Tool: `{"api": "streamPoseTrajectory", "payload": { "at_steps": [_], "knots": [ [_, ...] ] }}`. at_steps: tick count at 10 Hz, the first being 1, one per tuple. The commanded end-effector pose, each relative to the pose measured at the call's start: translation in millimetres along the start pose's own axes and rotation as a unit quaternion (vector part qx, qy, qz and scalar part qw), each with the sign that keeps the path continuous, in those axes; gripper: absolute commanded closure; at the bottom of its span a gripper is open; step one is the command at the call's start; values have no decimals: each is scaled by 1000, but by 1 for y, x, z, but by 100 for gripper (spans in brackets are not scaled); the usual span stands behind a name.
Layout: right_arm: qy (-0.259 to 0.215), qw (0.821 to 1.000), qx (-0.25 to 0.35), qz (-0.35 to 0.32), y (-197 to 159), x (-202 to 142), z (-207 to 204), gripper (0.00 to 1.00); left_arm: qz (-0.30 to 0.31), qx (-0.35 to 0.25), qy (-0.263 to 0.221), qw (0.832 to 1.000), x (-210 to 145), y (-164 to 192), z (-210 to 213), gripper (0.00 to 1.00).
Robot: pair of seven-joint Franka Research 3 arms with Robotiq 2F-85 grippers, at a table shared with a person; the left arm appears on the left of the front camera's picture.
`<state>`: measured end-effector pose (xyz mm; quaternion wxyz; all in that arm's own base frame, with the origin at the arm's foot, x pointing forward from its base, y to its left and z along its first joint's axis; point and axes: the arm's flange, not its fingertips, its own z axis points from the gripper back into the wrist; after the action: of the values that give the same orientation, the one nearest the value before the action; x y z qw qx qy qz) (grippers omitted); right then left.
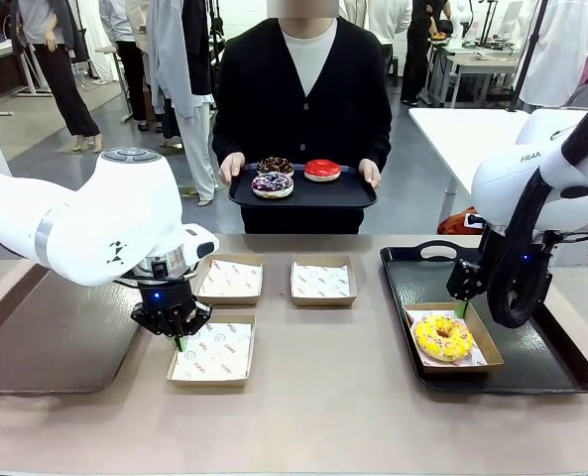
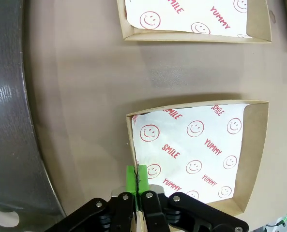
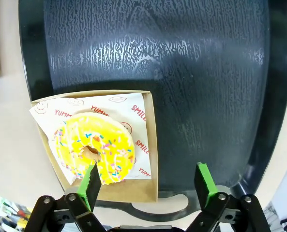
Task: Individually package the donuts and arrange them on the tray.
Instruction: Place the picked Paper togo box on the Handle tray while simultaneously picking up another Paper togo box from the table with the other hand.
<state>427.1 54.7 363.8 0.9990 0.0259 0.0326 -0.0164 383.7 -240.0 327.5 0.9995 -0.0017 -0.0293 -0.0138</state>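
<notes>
Left of the black tray (image 1: 561, 367), my left claw (image 2: 136, 176) pinches a box (image 2: 252, 145) wall; right claw (image 3: 146, 176), spread, part-covers the yellow donut (image 3: 97, 145).

From the table's (image 1: 323, 426) middle, you find the near box (image 1: 209, 380) at 8 o'clock. Two more sit side by side behind it: the left box (image 1: 229, 300) at 11 and the mid box (image 1: 322, 301) at 12. The right tray (image 1: 551, 367) lies at 3 o'clock; on it sits the tray box (image 1: 467, 369) with a donut (image 1: 443, 337) in it. The left tray (image 1: 56, 347) lies at 9. Beyond the far edge at 12, the person's tray (image 1: 358, 190) carries three donuts (image 1: 273, 184).
</notes>
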Motion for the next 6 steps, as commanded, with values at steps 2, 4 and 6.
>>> {"api": "streamPoseTrajectory", "payload": {
  "at_steps": [2,4,6],
  "knots": [
    [-11,1000,13,-10,-2,-8,1,0,16,16,-6,1000,2,-5,-4,100],
    [-25,999,30,-4,-17,-29,23,0,13,11,5,1000,0,-3,3,100],
    [-40,989,143,25,-54,-68,64,0,1,5,-2,1000,-1,3,34,100]
  ]
}}
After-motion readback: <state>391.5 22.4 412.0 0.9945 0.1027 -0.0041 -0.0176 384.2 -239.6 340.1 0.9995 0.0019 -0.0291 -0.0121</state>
